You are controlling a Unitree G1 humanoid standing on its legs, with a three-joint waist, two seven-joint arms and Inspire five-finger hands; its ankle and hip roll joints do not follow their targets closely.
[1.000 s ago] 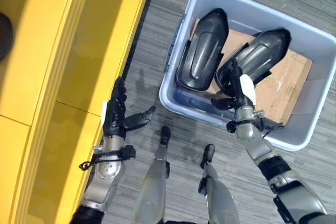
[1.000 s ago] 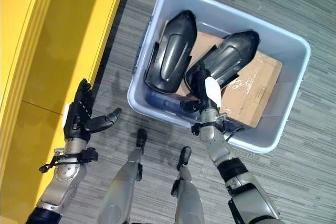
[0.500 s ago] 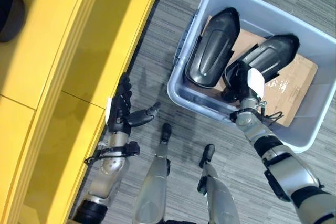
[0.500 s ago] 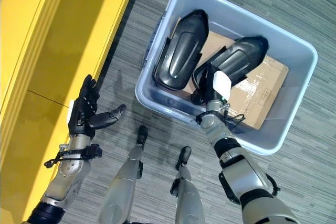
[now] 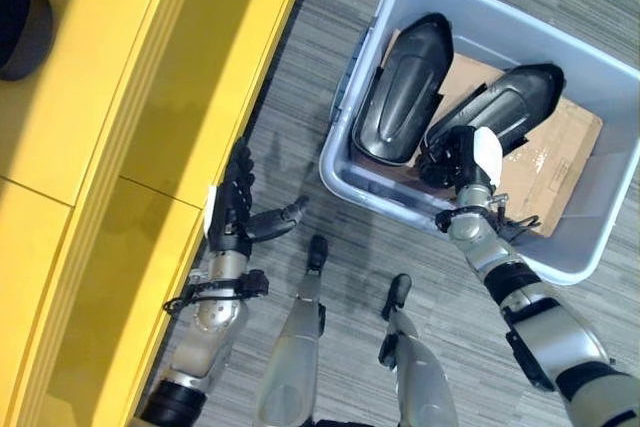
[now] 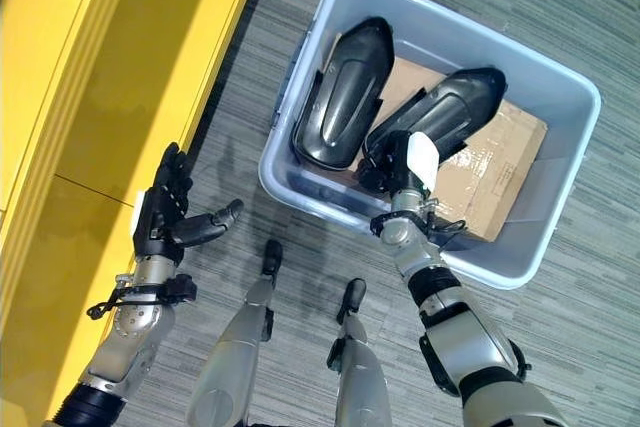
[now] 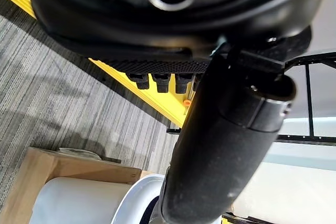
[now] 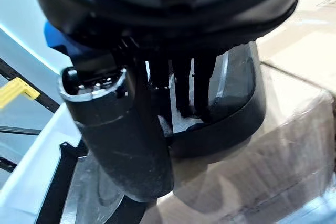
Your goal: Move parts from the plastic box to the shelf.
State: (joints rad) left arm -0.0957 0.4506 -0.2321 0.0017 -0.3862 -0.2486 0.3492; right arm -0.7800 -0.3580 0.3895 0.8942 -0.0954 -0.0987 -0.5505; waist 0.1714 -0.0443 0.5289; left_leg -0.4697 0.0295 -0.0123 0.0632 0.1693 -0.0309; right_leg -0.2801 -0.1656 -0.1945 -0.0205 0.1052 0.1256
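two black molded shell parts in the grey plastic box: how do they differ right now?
The left black shell part stands steeply along the box's left wall, untouched; the right black shell part lies slanted across the brown cardboard. The right hand is at the right part's near end, fingers reaching into its hollow rim; nothing touches the left one. Both are dark, glossy, elongated shells inside the grey plastic box.

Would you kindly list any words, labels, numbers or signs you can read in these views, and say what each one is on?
No text can be read here.
Cardboard box in the plastic box: faint dark marks on its taped top, too small to read.
Two black parts: no lettering seen.
Yellow shelf: no label or sign seen.
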